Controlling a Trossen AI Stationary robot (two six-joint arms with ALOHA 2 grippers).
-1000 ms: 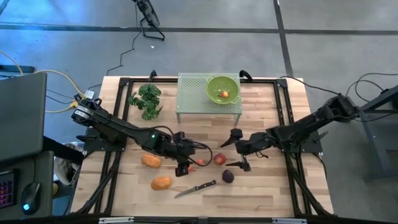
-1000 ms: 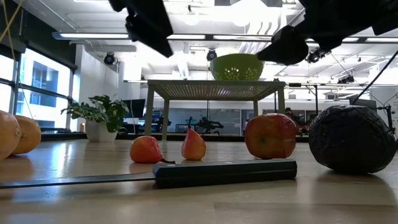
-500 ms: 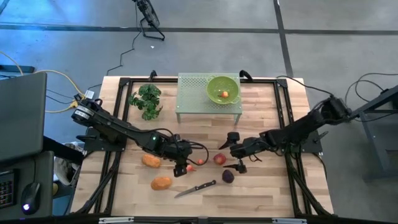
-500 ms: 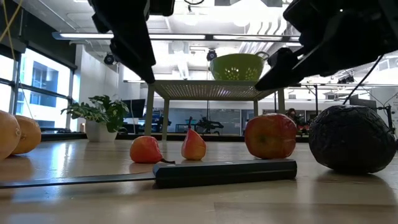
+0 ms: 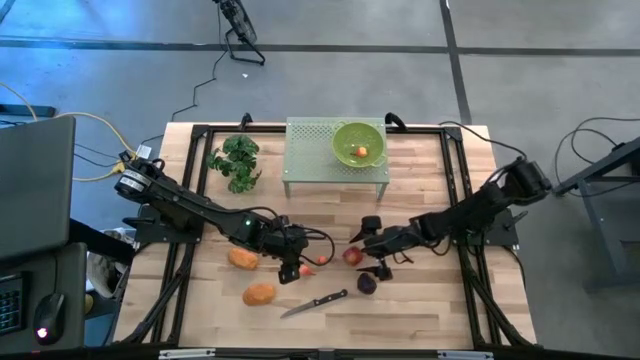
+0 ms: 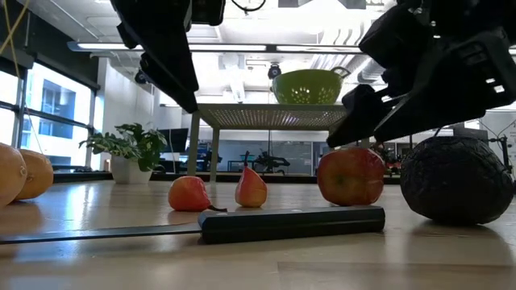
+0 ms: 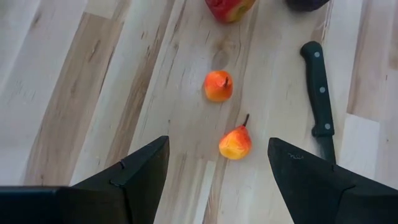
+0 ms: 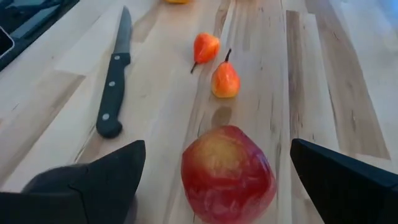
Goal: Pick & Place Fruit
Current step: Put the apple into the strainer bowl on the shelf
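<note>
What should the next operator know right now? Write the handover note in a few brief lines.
Left gripper: jaws open, empty, above the two tiny fruits.
Right gripper: jaws open, empty, lined up on the red apple, not touching it.
Done: one small fruit sits in the green bowl on the raised rack.
Left on the table: red apple, dark purple fruit, both tiny fruits, two orange ovals.
The knife and leafy bunch stay put.
</note>
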